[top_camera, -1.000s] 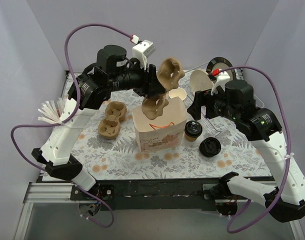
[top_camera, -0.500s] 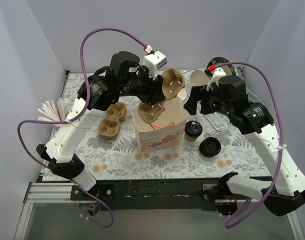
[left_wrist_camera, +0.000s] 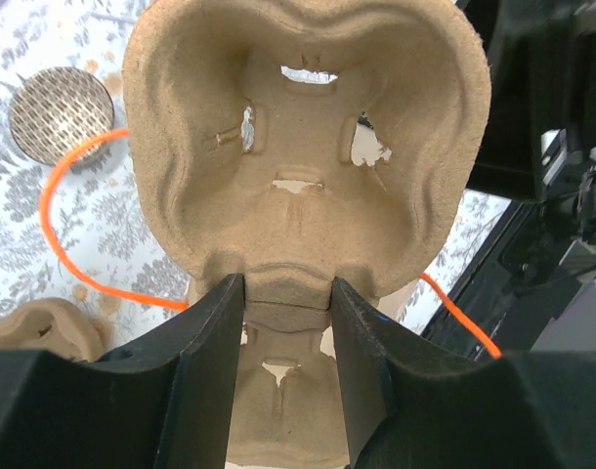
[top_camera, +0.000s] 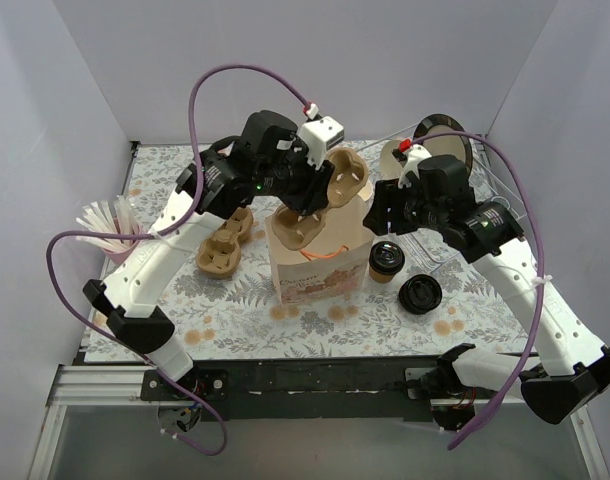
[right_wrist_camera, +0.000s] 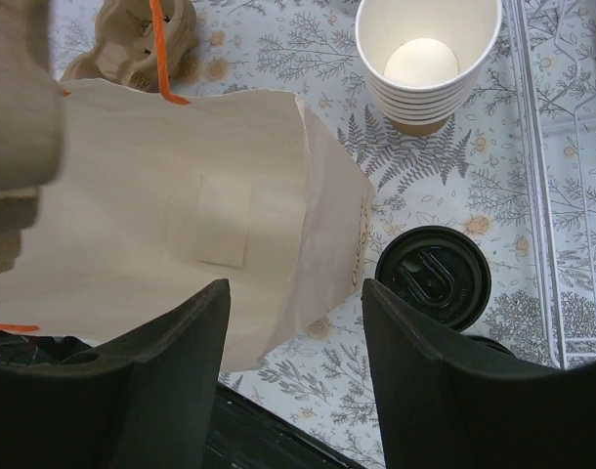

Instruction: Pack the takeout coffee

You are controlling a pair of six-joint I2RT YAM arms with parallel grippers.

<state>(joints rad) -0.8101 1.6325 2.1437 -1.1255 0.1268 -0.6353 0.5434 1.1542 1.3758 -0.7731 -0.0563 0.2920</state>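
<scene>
The takeout coffee (top_camera: 385,260), a small brown cup with a black lid, stands on the table just right of the paper bag (top_camera: 320,262); it also shows in the right wrist view (right_wrist_camera: 433,277). My left gripper (top_camera: 313,190) is shut on a brown pulp cup carrier (top_camera: 345,175) and holds it tilted over the bag's open mouth. In the left wrist view the fingers (left_wrist_camera: 205,371) clamp the carrier's (left_wrist_camera: 308,147) narrow waist. My right gripper (top_camera: 382,212) is open and empty, hovering above the bag's right edge (right_wrist_camera: 327,225) and the coffee.
A loose black lid (top_camera: 421,294) lies right of the coffee. A stack of lidless cups (right_wrist_camera: 430,59) stands behind the bag. More pulp carriers (top_camera: 223,240) lie left of the bag. Straws (top_camera: 105,220) are at the far left. A wire rack (right_wrist_camera: 562,195) is on the right.
My left arm has moved the carrier down, closer over the bag's mouth. My right gripper has moved slightly left and down, toward the bag's right edge.
</scene>
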